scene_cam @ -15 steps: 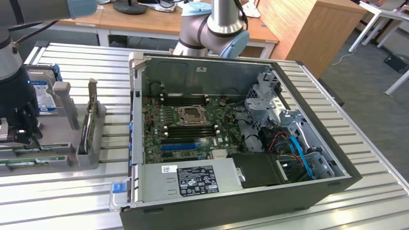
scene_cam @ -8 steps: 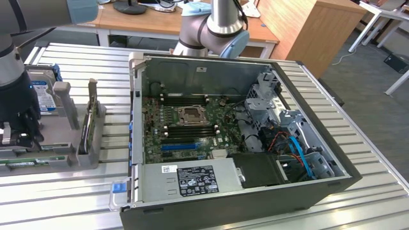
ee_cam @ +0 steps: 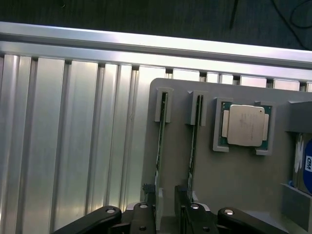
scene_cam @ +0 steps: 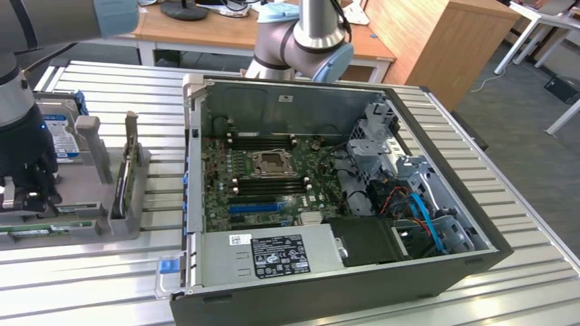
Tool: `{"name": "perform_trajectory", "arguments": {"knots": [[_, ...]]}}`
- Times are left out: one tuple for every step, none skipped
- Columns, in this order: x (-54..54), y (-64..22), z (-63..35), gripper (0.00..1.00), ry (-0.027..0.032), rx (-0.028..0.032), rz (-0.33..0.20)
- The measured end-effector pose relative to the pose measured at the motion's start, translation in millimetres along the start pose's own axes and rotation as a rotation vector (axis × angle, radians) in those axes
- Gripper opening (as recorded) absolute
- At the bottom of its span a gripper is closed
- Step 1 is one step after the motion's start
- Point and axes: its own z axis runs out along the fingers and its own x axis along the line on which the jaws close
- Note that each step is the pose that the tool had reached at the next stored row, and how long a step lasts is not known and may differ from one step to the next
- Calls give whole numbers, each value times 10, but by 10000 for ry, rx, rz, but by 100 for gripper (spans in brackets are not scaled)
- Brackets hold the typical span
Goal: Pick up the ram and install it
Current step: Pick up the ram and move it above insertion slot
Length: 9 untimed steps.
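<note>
Closest in the wrist view, the pincer [ee_cam: 165, 197] is released: its two dark fingers [ee_cam: 146, 212] stand apart with a clear gap and grasp nothing. It hangs low over a grey holder [ee_cam: 234, 185]. The ram [ee_cam: 160, 141] stands there on its long edge, one end caught in a slotted bracket, and its near end appears to run into the gap between the fingers, though whether a finger touches it cannot be told. A second stick [ee_cam: 193, 141] stands parallel just beside it in a matching bracket and passes under one finger. Standing the boards on edge probably keeps both flat faces free for a squeeze from either side. Further along the holder, the processor [ee_cam: 245, 125] lies flat in a recess with raised corners, which likely fixes its position. The hard drive [ee_cam: 304, 165] sits beyond it at the holder's end. The holder rests on a worktop [ee_cam: 73, 146] of ribbed aluminium slats. In the exterior view the computer case [scene_cam: 317, 272] lies on its side on the same slats, towards that view's right. Its panel is off and the motherboard [scene_cam: 272, 183] faces up, presumably for reaching in from above. Behind are a wooden desk [scene_cam: 200, 30] and a grey carpeted floor [scene_cam: 517, 102].
</note>
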Motion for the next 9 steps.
{"name": "perform_trajectory", "arguments": {"knots": [[11, 1, 1, 30, -1, 1, 0], [16, 1, 0, 30, 0, 0, 0], [16, 1, 0, 30, -1, 1, 0], [16, 1, 0, 30, 0, 1, 1], [16, 1, 0, 30, 0, 0, 1], [16, 1, 0, 30, -1, 1, 0], [17, 1, 4, 30, -1, 2, 0], [20, 1, 13, 30, -1, 1, -1], [23, 1, 25, 30, -1, 1, -1]]}}
